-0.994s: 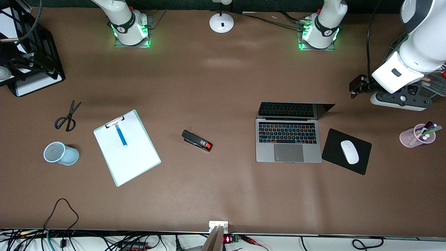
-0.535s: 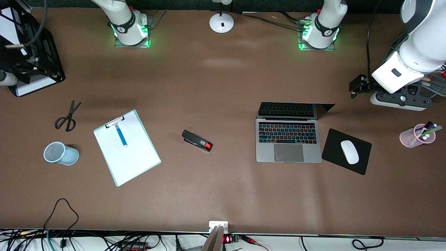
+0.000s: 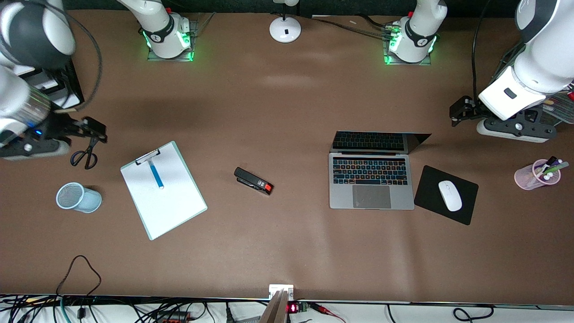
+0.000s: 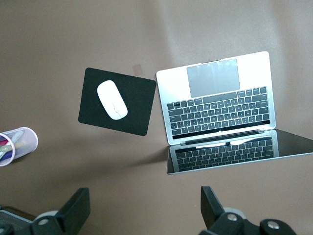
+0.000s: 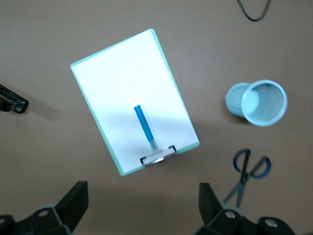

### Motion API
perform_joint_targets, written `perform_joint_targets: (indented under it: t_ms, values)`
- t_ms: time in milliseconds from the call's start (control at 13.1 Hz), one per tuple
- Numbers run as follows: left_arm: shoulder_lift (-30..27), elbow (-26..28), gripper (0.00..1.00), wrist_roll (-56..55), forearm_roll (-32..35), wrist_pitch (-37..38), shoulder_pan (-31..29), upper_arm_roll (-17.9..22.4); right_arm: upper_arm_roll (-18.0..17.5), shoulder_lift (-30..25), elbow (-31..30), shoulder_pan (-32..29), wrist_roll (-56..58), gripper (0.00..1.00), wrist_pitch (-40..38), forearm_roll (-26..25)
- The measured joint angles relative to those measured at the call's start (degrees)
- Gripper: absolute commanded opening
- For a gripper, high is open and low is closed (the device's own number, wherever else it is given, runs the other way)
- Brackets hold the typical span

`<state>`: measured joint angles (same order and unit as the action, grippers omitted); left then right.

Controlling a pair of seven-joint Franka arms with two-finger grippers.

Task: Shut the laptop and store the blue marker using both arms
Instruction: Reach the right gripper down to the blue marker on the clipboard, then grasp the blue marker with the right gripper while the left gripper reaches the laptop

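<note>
The silver-grey laptop (image 3: 371,179) stands open toward the left arm's end of the table; it also shows in the left wrist view (image 4: 220,103). The blue marker (image 3: 156,174) lies on a white clipboard (image 3: 163,190) toward the right arm's end; both show in the right wrist view, marker (image 5: 144,125) on clipboard (image 5: 117,78). My right gripper (image 3: 92,130) is open and empty, up over the scissors (image 3: 85,152), its own view (image 5: 142,200) looking down on the clipboard. My left gripper (image 3: 459,112) is open and empty (image 4: 145,205), up beside the laptop's screen.
A light blue mesh cup (image 3: 77,197) lies nearer the front camera than the scissors. A black stapler (image 3: 253,181) lies between clipboard and laptop. A white mouse (image 3: 450,195) sits on a black mousepad (image 3: 430,179). A pink pen cup (image 3: 536,175) stands at the left arm's end.
My right arm has swung in from the black rack at the table's end to a spot over the scissors. The left arm has not moved.
</note>
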<state>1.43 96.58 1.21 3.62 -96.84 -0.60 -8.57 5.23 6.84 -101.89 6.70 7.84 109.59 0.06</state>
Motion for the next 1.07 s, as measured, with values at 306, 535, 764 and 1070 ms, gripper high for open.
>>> perform_joint_targets:
  t_ms: [306,535,764,1070]
  values:
    - [0.0,-0.01,1.0,0.0,0.0,0.0,0.0,0.0,-0.06,5.08,-5.6,0.35,6.75,0.87,10.6,0.13]
    - [0.0,-0.02,1.0,-0.03,0.0,0.0,0.0,0.0,-0.29,10.57,-5.63,0.87,13.07,0.74,15.48,0.18]
    - [0.0,-0.02,1.0,-0.03,0.0,0.0,0.0,-0.03,-0.58,14.47,-5.54,1.29,14.34,0.72,17.59,0.3]
    - [0.0,-0.03,1.0,-0.03,0.0,1.21,0.03,-1.0,-1.55,18.88,-5.5,1.65,17.65,0.59,22.24,0.36]
